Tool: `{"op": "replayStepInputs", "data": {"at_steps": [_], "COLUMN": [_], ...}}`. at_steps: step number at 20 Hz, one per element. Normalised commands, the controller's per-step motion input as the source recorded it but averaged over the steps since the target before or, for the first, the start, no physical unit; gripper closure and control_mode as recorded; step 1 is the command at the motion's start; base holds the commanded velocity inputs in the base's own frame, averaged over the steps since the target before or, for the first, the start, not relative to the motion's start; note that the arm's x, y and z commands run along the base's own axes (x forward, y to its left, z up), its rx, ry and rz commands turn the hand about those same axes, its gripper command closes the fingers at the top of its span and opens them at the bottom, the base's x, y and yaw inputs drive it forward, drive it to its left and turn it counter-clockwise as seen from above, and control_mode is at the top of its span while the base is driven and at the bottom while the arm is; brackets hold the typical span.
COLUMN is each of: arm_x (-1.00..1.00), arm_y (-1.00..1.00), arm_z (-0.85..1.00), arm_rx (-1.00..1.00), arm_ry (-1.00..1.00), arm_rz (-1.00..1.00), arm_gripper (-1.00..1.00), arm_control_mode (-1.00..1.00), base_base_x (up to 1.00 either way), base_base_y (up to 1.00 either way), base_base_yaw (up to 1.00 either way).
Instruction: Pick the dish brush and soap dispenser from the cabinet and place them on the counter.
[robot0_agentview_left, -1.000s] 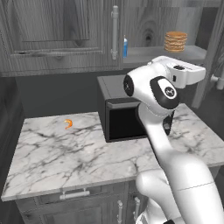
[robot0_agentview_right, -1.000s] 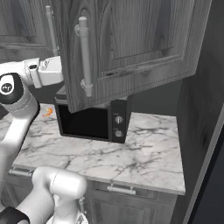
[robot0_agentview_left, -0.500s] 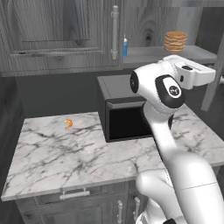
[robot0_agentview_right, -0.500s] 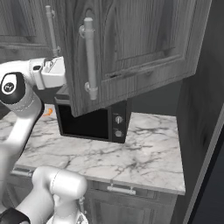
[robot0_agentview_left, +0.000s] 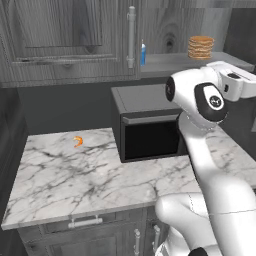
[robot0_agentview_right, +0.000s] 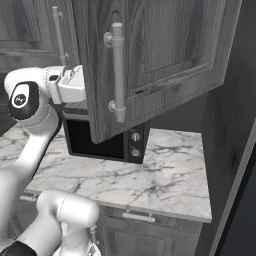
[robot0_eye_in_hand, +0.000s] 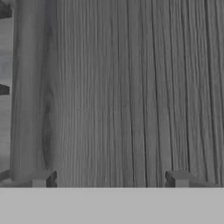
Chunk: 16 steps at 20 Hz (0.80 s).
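**Cabinet open, nothing picked yet: pushing the door further open comes next**

From my seat, the dark grey wood-grain wall cabinet (robot0_agentview_left: 70, 40) stands open on its right side, its panelled door (robot0_agentview_right: 165, 55) swung out toward the right base camera. Below it the wide white marble counter (robot0_agentview_left: 65, 175) carries a black microwave (robot0_agentview_left: 147, 125) and a small orange curled item (robot0_agentview_left: 78, 141), neither of which is mine to move.

On the grey inner shelf (robot0_agentview_left: 200, 62) I see the small blue soap dispenser with its white pump top (robot0_agentview_left: 143, 53) just beside the door's long silver bar handle (robot0_agentview_left: 131, 37), and a stack of tan round discs (robot0_agentview_left: 200, 47) well apart to its right. I cannot make out the dish brush.

My two-finger gripper (robot0_eye_in_hand: 109, 178) faces a wood-grain surface up close, jaws spread wide and empty. I judge the first pick is still ahead: I must push the door further open, then turn the hand toward the shelf and line up on the bottle.

No writing or brand is legible anywhere.
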Motion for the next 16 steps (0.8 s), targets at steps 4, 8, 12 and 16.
{"op": "replayStepInputs", "data": {"at_steps": [4, 8, 12, 16], "arm_x": [0.00, 0.00, 0.00, 0.00], "arm_y": [-0.67, -0.63, -0.59, -0.54], "arm_z": [-0.04, -0.04, -0.04, -0.05], "arm_rx": [0.00, 0.00, 0.00, 0.00], "arm_ry": [0.02, 0.02, 0.01, 0.01], "arm_rz": [-0.02, 0.00, 0.00, 0.00], "arm_gripper": [-1.00, -1.00, -1.00, -1.00], "arm_control_mode": [-1.00, -1.00, -1.00, -1.00], "base_base_x": [0.00, 0.00, 0.00, 0.00], "base_base_y": [0.00, 0.00, 0.00, 0.00], "base_base_yaw": [0.00, 0.00, 0.00, 0.00]}}
